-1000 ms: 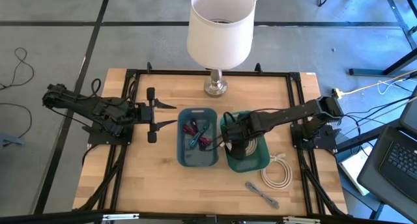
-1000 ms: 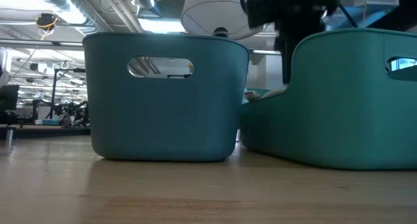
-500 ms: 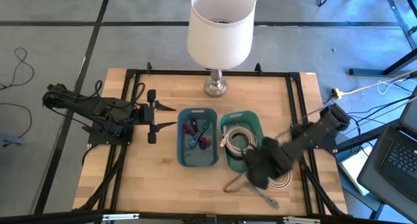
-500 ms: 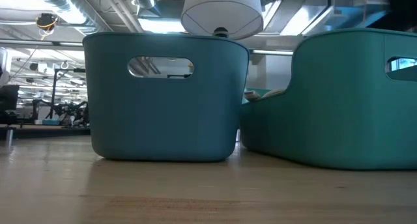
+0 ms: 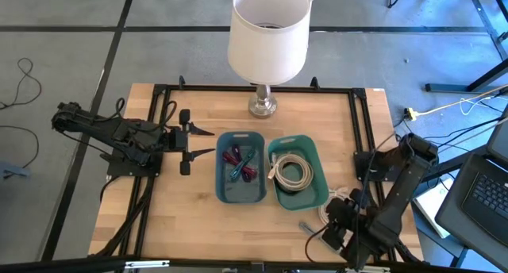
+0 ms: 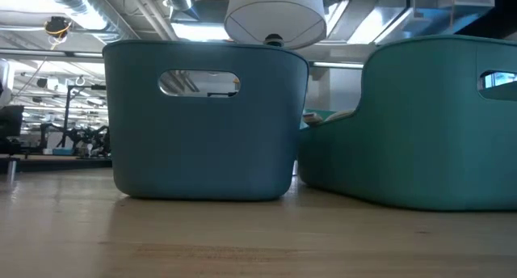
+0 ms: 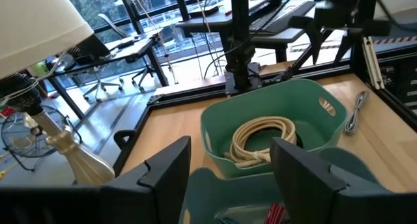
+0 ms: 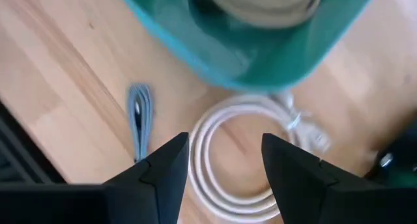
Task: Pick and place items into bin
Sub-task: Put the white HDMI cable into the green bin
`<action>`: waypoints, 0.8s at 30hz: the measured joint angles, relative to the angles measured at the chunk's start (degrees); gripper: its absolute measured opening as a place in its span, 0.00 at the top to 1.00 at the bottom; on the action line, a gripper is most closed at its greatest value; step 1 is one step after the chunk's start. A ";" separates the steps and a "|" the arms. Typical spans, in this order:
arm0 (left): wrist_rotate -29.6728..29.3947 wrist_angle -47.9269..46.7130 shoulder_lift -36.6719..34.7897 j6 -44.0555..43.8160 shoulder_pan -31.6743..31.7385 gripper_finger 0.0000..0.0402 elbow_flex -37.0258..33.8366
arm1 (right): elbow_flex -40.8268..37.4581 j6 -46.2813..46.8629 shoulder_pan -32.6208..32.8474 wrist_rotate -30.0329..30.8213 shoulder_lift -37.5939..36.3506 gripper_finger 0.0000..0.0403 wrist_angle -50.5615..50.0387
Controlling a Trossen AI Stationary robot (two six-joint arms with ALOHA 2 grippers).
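Fingers of the right gripper [image 8: 225, 175] are standing apart, empty, straddling a coiled white cable [image 8: 244, 159] lying by the green bin [image 5: 298, 174] near the tabletop's front-right corner, evidently lining up a pick; the left gripper [image 5: 184, 142] is waiting open at the left edge.

The wooden surface [image 5: 190, 217] holds a lamp [image 5: 263, 105] at 12 o'clock. A blue bin [image 5: 221, 186] and a green bin [image 5: 319, 182] sit side by side in the middle. A white cable [image 8: 234, 159] and a grey strap [image 8: 139, 116] lie at 5 o'clock.
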 joint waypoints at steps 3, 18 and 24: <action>0.02 -0.47 0.02 1.23 0.00 0.49 0.00 | -4.77 2.43 0.35 -4.22 0.07 0.51 4.44; 0.12 -0.39 0.02 0.35 0.00 0.49 0.00 | -19.01 9.33 0.03 -7.85 0.07 0.51 25.41; 4.24 -0.90 0.02 -2.36 -0.02 0.49 0.00 | -19.53 10.91 -1.27 -8.04 0.07 0.51 24.36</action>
